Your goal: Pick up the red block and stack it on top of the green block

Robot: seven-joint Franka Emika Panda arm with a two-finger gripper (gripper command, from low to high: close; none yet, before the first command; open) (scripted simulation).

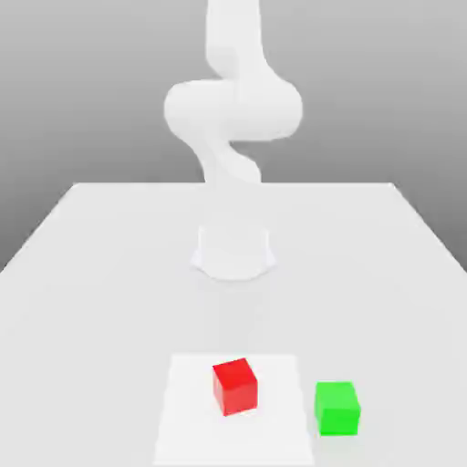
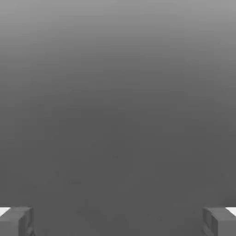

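You have yet to pick up the red block (image 1: 235, 388), resting on the white patch (image 1: 233, 447) beside the green block (image 1: 337, 409); with your hand (image 2: 118, 222) spread, next bring it over the red block and align with its turned sides.

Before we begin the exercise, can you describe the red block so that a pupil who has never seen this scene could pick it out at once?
On the big pale table, find the bright white patch in front of the robot arm. The red block sits on that patch, turned slightly askew. Its colour sets it apart from the green block, which lies just off the patch, toward the exterior view's right.
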